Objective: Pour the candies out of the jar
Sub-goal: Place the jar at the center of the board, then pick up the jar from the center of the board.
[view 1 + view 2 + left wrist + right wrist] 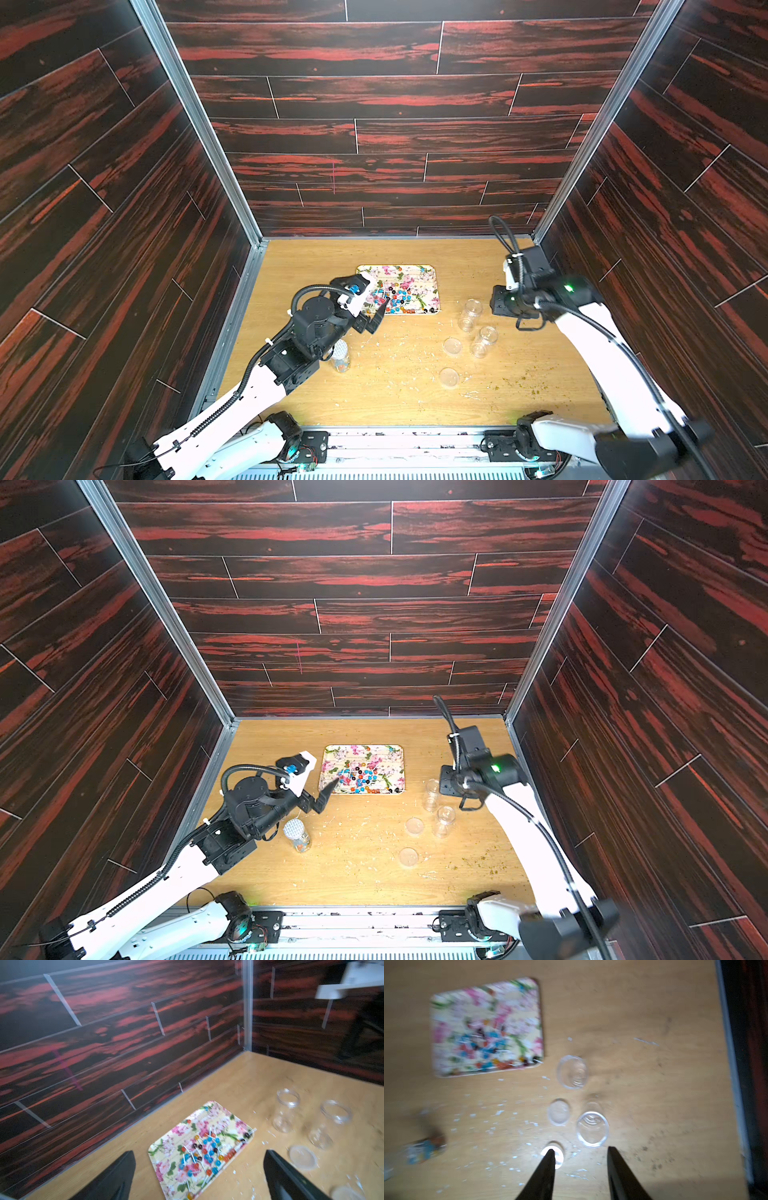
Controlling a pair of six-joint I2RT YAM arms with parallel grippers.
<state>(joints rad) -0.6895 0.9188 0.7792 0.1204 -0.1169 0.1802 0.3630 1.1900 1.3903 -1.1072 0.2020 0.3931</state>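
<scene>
Left gripper point(199, 1152): jaws spread wide, holding nothing, above the near left corner of the floral tray point(415, 269). Right gripper point(580, 1149): jaws parted, nothing between them, over the right side of the table point(415, 399). Candies point(395, 296) lie scattered on the tray's near half. A lidded jar point(340, 356) containing more candies stands near-left of the tray. Two empty clear jars point(470, 314) stand uncapped to the right, with two loose lids point(452, 345) beside them.

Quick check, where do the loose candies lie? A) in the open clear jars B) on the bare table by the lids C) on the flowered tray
C: the candies lie heaped on the flowered tray; the jar beside it holds more candies.
</scene>
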